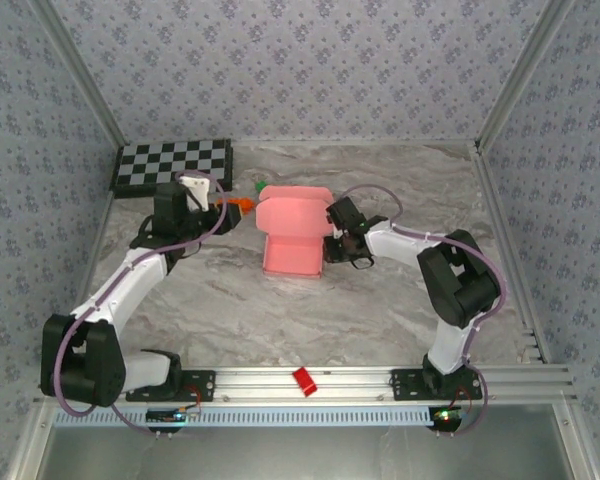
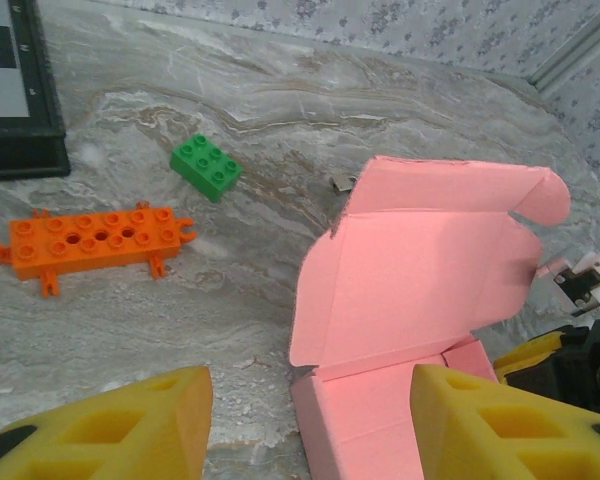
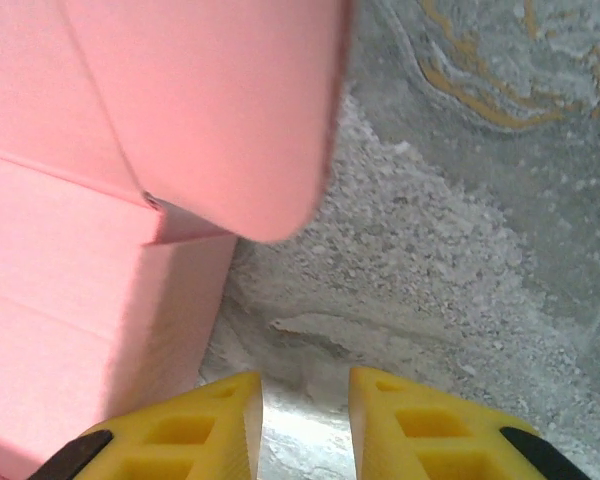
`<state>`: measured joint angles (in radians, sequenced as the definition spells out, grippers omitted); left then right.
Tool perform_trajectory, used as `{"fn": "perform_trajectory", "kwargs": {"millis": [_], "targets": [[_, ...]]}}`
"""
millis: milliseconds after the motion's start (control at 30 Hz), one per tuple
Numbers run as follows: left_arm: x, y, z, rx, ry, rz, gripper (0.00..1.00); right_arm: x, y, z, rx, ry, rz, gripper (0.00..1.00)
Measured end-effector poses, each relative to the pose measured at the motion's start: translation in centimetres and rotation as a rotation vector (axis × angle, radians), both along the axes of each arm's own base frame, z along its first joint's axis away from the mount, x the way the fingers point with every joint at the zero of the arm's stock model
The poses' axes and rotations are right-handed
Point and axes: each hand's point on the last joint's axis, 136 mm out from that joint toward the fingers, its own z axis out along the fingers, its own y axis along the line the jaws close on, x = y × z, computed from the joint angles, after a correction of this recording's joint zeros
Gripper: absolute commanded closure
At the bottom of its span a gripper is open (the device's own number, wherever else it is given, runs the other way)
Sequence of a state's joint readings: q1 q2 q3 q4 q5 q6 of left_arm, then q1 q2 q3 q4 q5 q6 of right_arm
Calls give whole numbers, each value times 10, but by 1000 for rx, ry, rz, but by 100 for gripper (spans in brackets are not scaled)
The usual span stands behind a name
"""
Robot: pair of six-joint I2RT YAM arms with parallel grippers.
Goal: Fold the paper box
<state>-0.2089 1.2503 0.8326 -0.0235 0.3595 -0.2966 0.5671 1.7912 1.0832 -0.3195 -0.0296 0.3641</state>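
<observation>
The paper box [image 1: 293, 236] is salmon-pink card, sitting mid-table with its base folded up into a shallow tray and its rounded lid [image 2: 420, 270] standing open at the far side. My left gripper [image 2: 310, 382] is open high above the table, left of the box's lid. Its right finger [image 2: 500, 420] overlaps the tray in the left wrist view and its left finger hangs over bare table, with nothing pinched. My right gripper [image 3: 305, 385] stands open by a narrow gap, low over the table beside the box's right wall [image 3: 180, 300], with only marble between its fingers.
An orange flat brick [image 2: 95, 240] and a green brick [image 2: 206, 167] lie left of the box. A checkerboard [image 1: 175, 165] rests at the back left. A small red piece [image 1: 304, 380] sits on the front rail. Patterned walls close the table on three sides.
</observation>
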Motion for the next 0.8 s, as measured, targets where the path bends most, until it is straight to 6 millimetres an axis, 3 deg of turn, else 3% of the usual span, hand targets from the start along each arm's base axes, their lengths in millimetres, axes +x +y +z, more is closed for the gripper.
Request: {"fn": "perform_trajectory", "kwargs": {"millis": [167,367,533,667,800], "targets": [[2,16,0,37,1,73,46,0,-8,18,7,-56,-10,70],[1,40,-11,102,41,177,46,6,-47,52,45,-141,-104,70],[-3,50,-19,144,92,219,45,21,-75,51,66,-134,-176,70],[-6,51,-13,149,103,220,46,43,-85,46,81,-110,-194,71],[-10,51,-3,141,92,215,45,77,-81,49,119,-109,-178,72]]}}
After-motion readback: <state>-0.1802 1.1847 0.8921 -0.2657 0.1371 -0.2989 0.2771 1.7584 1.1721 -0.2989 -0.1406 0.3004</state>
